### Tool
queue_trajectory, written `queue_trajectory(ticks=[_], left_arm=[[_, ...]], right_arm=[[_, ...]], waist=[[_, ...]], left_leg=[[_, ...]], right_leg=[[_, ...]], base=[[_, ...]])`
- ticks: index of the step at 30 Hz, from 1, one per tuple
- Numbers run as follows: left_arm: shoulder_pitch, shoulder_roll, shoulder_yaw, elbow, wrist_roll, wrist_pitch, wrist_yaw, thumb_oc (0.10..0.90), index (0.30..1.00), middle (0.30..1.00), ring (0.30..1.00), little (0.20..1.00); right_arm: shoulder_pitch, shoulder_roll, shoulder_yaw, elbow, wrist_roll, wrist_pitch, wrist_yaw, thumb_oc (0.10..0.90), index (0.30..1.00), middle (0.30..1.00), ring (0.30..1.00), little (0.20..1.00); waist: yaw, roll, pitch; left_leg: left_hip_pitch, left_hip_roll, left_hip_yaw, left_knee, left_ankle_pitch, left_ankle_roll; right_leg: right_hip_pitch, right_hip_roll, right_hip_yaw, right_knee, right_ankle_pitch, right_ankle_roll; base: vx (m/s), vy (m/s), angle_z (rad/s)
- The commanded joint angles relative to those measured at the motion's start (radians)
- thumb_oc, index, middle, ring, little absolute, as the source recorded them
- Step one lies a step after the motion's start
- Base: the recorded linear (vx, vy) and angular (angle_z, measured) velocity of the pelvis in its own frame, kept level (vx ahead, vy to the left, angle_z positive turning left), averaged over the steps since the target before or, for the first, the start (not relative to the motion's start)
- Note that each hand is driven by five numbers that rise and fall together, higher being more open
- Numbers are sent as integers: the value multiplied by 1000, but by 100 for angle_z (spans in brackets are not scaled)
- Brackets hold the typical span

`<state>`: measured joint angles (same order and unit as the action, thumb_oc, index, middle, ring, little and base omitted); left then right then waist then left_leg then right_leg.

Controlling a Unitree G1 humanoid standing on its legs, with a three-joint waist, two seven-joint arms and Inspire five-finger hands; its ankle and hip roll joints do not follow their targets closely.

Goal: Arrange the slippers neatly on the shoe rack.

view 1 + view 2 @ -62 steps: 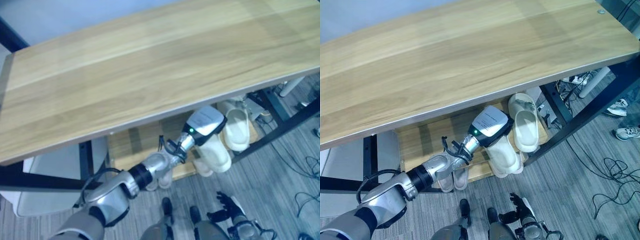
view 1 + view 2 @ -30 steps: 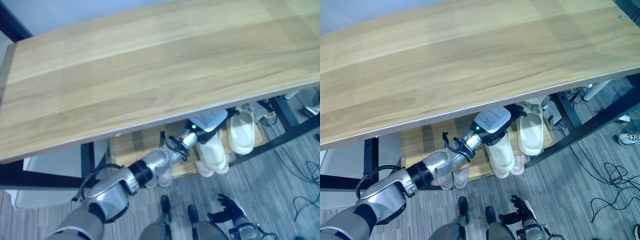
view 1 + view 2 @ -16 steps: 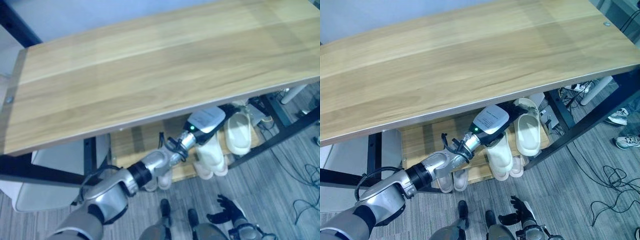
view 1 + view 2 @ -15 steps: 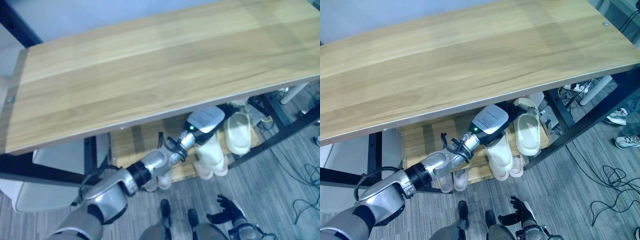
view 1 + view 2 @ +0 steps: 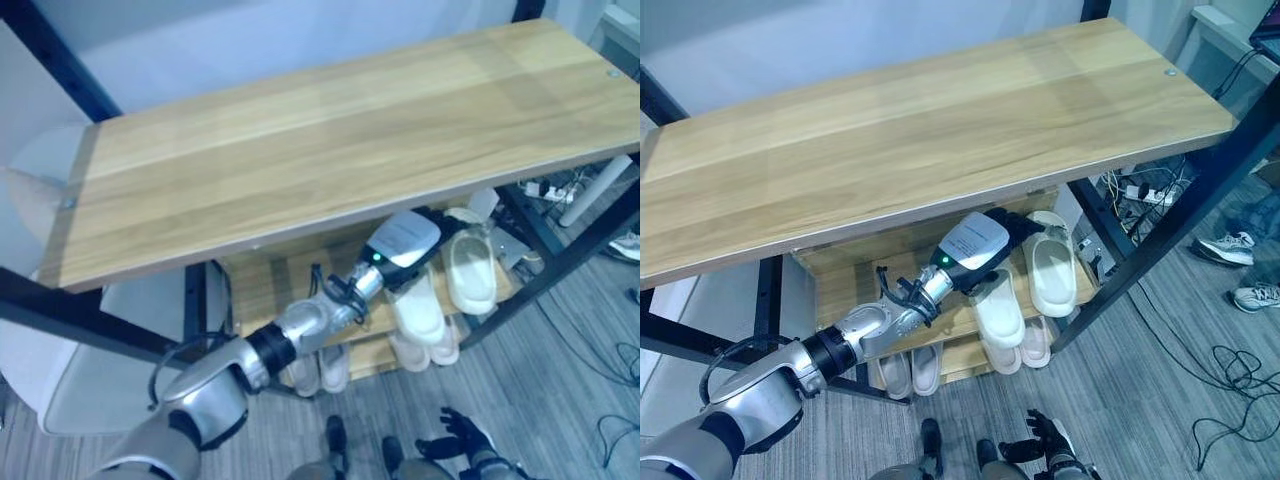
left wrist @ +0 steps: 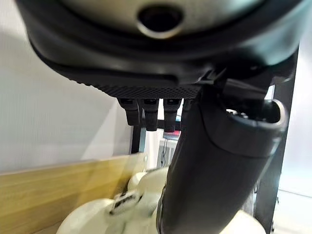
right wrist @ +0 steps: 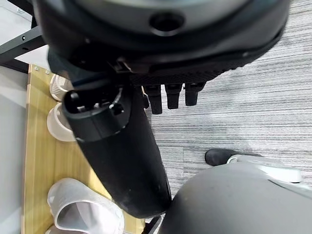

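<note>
The left hand (image 5: 1012, 226) is reached in under the wooden top of the shoe rack (image 5: 940, 110), over the middle shelf. Its fingers (image 6: 145, 114) are seen straight in the left wrist view, with the thumb standing beside them and nothing clasped; the hand is judged relaxed, not gripping. Just beyond the fingertips two cream slippers are lying on that shelf: the nearer slipper (image 5: 998, 305) just below the hand, the farther slipper (image 5: 1050, 265) beside it toward the rack's right post. Two more pairs (image 5: 908, 370) are kept on the lowest shelf.

The right hand (image 5: 1040, 440) is hung low over the grey floor, away from the rack, its fingers straight in its own wrist view.

The slippers are judged light, soft and bendable, probably foam, with little risk of damage. A hold across the strap or a push at the heel edge is judged best; the smooth sole may slide easily on the wood.
</note>
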<state>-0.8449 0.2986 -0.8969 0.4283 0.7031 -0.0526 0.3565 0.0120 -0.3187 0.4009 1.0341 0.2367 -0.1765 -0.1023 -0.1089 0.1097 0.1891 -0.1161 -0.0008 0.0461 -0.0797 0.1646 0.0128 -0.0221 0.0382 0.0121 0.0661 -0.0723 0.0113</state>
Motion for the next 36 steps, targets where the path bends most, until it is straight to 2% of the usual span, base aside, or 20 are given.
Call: queue_trajectory(ticks=[1, 6, 8, 15, 24, 36], left_arm=[[-115, -19, 204, -96, -119, -53, 34, 800, 900, 900, 900, 900], [-25, 45, 274, -237, -214, -78, -21, 800, 900, 900, 900, 900], [8, 52, 273, -232, -205, -75, -33, 800, 900, 900, 900, 900], [145, -9, 218, -87, -211, -43, -99, 800, 900, 900, 900, 900], [200, -77, 174, 44, -233, -30, -99, 800, 900, 900, 900, 900], [225, -96, 160, 11, -322, -51, -154, 800, 900, 900, 900, 900]], right_arm=[[100, 37, -22, -27, -13, -4, 21, 800, 900, 900, 900, 900], [102, 61, -38, -18, -22, 9, 20, 800, 900, 900, 900, 900], [98, 71, -38, -13, -25, 14, 19, 800, 900, 900, 900, 900], [81, 82, -19, -10, -37, 25, 12, 800, 900, 900, 900, 900], [67, 71, -12, -17, -33, 25, -7, 800, 900, 900, 900, 900], [52, 68, -2, -1, -49, 36, -8, 800, 900, 900, 900, 900]], waist=[[25, -8, -47], [48, -6, -56], [55, -6, -57], [67, -11, -48], [65, -18, -33], [65, -14, -25]], left_leg=[[101, 4, -28, -8, -160, -42], [105, -1, -42, -8, -156, -39], [106, -2, -46, -8, -155, -38], [103, -5, -61, -8, -148, -34], [98, -7, -69, -8, -144, -33], [99, -6, -71, -8, -140, -32]], right_leg=[[10, -54, -30, -109, -5, 77], [21, -57, -47, -114, -2, 76], [23, -57, -51, -114, -2, 75], [26, -59, -64, -113, -2, 74], [26, -59, -67, -114, 0, 71], [26, -59, -68, -110, -2, 69]], base=[[-10, 2, 8], [-17, 4, 14], [-16, 7, 7], [-14, 4, 8], [-14, 2, 3], [0, 0, 1]])
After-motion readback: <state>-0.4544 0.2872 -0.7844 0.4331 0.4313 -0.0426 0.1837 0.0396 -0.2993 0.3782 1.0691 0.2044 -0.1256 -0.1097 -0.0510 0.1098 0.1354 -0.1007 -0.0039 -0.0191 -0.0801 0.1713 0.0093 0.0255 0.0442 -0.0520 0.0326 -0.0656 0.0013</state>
